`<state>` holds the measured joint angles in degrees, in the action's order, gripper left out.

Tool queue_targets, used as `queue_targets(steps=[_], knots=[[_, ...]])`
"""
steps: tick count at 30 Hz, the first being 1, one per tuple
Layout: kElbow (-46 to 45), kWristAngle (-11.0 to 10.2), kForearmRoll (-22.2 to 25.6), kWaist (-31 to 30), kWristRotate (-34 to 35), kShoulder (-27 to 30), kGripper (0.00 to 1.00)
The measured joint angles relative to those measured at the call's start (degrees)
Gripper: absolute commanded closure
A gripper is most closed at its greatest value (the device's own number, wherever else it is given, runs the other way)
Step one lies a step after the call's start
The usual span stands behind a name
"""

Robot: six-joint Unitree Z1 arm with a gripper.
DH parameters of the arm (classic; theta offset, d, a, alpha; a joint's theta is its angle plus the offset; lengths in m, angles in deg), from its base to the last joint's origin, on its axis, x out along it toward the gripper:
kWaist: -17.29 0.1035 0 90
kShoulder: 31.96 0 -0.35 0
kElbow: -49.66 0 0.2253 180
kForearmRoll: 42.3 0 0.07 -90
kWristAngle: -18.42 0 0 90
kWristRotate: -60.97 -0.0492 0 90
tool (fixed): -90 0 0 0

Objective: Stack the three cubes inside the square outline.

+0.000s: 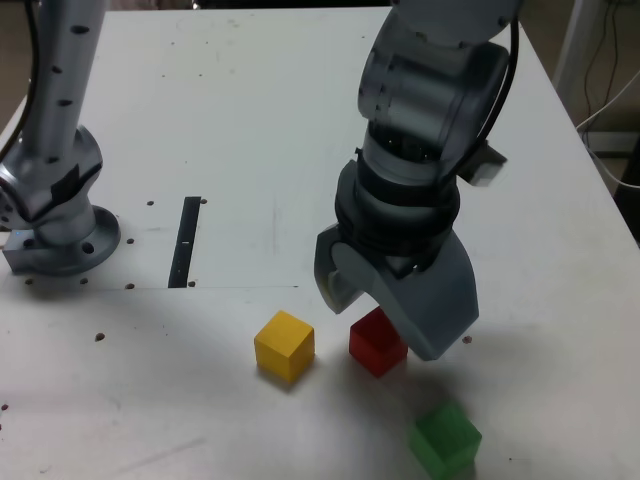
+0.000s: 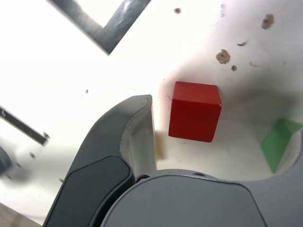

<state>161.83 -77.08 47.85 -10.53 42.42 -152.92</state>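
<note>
Lower middle of the exterior view: gripper (image 1: 384, 312), hanging low over the white table (image 1: 250, 100), pointing down. Jaws spread apart, clamping nothing. Straddles the red cube (image 1: 377, 343): short jaw to the cube's upper left, broad grey jaw at its right, overlapping the cube's right edge from this angle. From the wrist view, red cube (image 2: 195, 112) sitting flat on the table with a clear strip of white between it and the nearer jaw; contact with the other jaw impossible to tell.

Just left of the red cube in the exterior view, a small gap between: yellow cube (image 1: 284, 346), turned a little, flat on the table. Shows in the wrist view only as a thin yellow sliver (image 2: 157, 146) behind the nearer jaw.

Lower right of the exterior view, near the bottom edge: green cube (image 1: 445, 438), apart from the red one and from the gripper. In the wrist view, only a green wedge (image 2: 279, 142) past the gripper body.

Square outline: only a corner of a thick dark frame (image 2: 105, 34) visible in the wrist view, beyond the red cube and well apart from it. Not to be made out in the exterior view, where the arm covers much of the table's middle.

Left of centre in the exterior view: thin black bar (image 1: 186, 241), upright in the frame. Far left: arm base (image 1: 55, 235), bolted to the table. No cube on another.
</note>
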Motion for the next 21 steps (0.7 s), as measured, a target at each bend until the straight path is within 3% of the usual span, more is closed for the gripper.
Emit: queue_targets(steps=[21], knots=[[-1.25, -0.54, -1.35, 0.00, 0.38, -2.43, 0.08]])
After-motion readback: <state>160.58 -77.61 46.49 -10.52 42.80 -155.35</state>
